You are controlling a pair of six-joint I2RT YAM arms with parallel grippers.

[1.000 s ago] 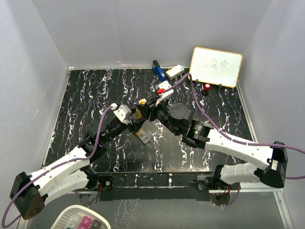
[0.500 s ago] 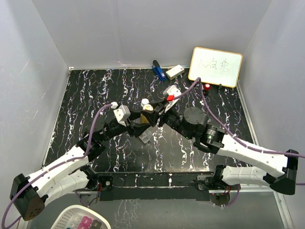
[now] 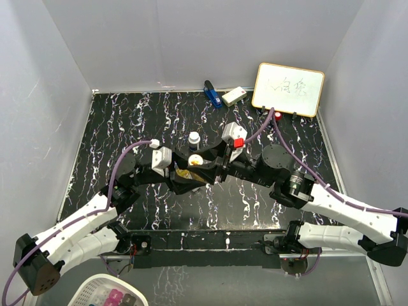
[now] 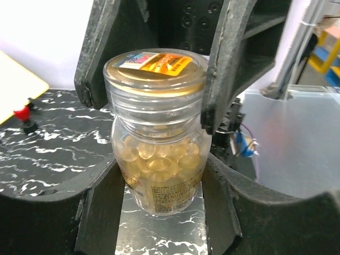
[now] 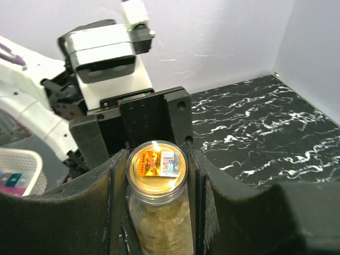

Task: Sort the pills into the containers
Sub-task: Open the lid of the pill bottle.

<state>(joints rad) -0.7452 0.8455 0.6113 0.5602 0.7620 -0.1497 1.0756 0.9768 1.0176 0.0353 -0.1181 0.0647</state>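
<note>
Seen from above, the two arms meet in the middle of the black table (image 3: 127,127) with white streaks. Their dark parts hide most of what they hold, so only the round lid and some of the yellow body show there.

The camera on the left arm shows it much better. It is a golden bottle (image 4: 156,138), see-through and full of little round yellow pills. It has a gold lid (image 4: 155,66) with a bright sticker on top. The left gripper (image 4: 158,186) pinches the fat lower part of the bottle, with one finger on each side. Two more black fingers (image 4: 228,58) stand on either side of the lid, and they belong to the other arm.

The camera on the right arm looks down on the lid. It shows the right gripper (image 5: 155,180) pressed close on both sides of the top of the bottle. Behind the lid sits the left arm's white camera box (image 5: 103,50). The bottle is held well above the table.

Some things show only from above. A small dark bottle (image 3: 194,139) with a white cap stands alone just behind the grippers. At the far edge lie a blue thing (image 3: 212,93) and a white block (image 3: 234,95), side by side. A whiteboard (image 3: 288,89) leans in the far right corner. A white basket (image 3: 108,292) sits at the near left, off the table.
</note>
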